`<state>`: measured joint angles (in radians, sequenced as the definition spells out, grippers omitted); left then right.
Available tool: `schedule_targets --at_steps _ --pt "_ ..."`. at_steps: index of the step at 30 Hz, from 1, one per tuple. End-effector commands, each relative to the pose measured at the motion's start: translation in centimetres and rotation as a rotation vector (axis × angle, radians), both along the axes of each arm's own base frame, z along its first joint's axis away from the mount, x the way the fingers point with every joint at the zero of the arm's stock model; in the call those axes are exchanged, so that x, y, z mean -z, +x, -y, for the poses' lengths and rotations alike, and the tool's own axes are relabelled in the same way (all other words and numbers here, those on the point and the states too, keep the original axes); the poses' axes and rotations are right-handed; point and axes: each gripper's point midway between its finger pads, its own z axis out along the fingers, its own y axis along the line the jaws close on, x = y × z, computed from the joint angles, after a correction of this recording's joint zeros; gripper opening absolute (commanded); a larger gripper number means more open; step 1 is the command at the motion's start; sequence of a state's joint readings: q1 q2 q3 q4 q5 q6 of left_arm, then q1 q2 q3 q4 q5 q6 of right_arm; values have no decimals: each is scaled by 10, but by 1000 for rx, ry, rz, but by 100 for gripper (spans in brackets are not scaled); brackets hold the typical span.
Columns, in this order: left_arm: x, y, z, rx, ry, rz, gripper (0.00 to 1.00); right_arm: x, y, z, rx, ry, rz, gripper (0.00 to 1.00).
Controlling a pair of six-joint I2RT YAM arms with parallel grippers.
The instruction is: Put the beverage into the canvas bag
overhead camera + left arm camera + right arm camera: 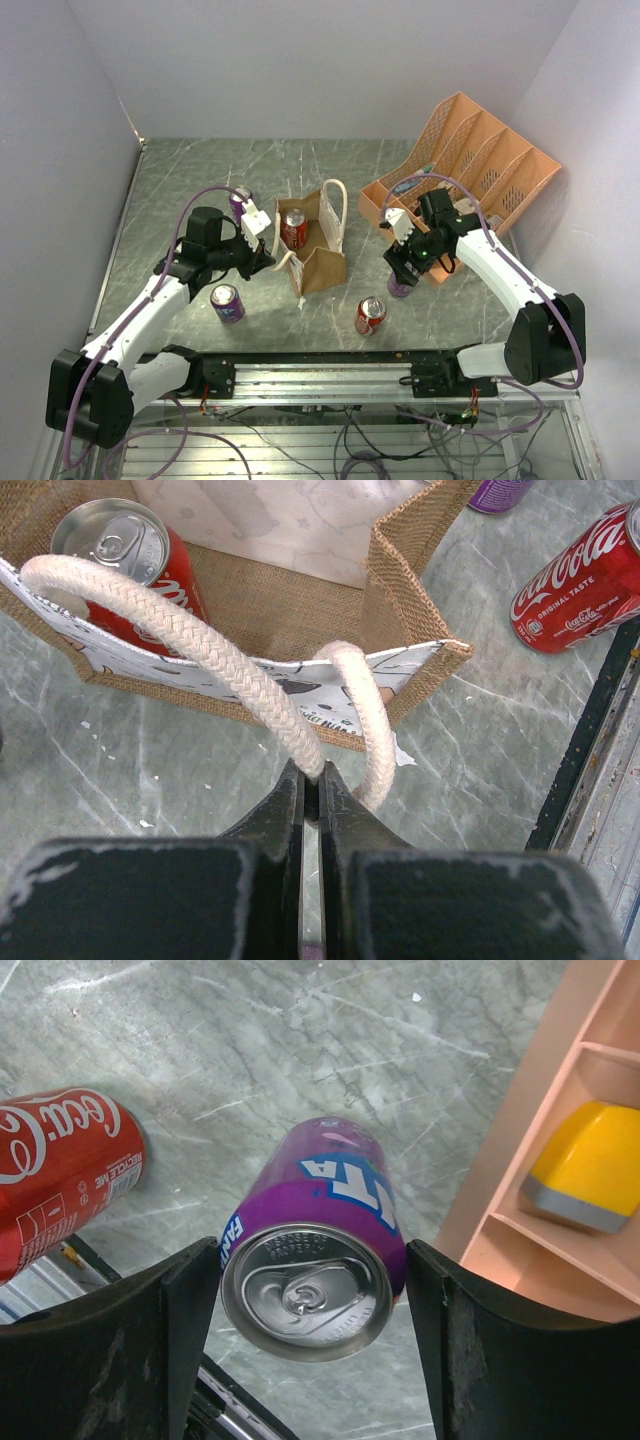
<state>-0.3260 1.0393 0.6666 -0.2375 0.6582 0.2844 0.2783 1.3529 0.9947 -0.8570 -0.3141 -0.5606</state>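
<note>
Jaws of the left arm (150, 300) are closed, their black fingers (285, 805) pinching the near rope handle (200, 640) of the canvas bag (325, 262). This arm, white links on black joints with a purple cable looped above it, slants from its base forward and rightward to the bag's left side.

Left and behind the bag, a purple can (240, 200) stands partly hidden by the left wrist. A second purple can (227, 303) stands upright on the grey marbled worktop (200, 170), left and nearer than the bag.

The bag is a boxy tote of coarse tan weave with a pale printed lining. It stands upright and open-topped. Its handles are thick, twisted cream cord, and the far handle (338, 210) arches over its right side. A red can (130, 555) with a silver pull-tab lid stands inside, against the left wall.

Right of the bag and nearer, a red cola can (370, 315) rests on the worktop.

Farther right, the right arm (505, 270) folds at its elbow back toward the bag, wrist aimed downward. Its jaws are closing around the purple beverage can (315, 1250), lid toward the wrist camera; whether its base touches the worktop cannot be told.

Right and behind the bag sits an orange lattice organizer (480, 150), one compartment holding a rounded yellow object (590, 1165).
</note>
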Motion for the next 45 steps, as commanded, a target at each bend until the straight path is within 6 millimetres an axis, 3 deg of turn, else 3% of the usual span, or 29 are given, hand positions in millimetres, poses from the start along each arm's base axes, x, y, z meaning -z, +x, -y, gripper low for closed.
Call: schedule_targets --at_steps 1,8,14,20,27,31,36,41,45 --pt "-14 -2 4 49 -22 53 7 4 -3 -3 -16 25 -6 70" --pt "-16 -3 5 58 -27 52 7 5 -3 0 -7 16 17 61" --pt "-13 -4 4 60 -18 56 7 -11 4 -2 -12 32 77 35" --pt "-13 -4 3 65 -12 68 7 -67 13 -10 -30 90 195 1" --pt "-12 -4 3 69 -5 68 7 -147 14 -33 -100 196 333 0" --pt "-11 -2 3 66 0 72 7 -194 12 -57 -168 260 418 0" --pt "-11 -1 3 72 4 69 7 -241 10 -101 -261 375 501 0" --pt "-11 -4 4 86 2 70 7 -266 9 -151 -377 469 487 0" --pt "-11 -6 4 91 1 73 7 -262 23 -185 -415 466 489 0"
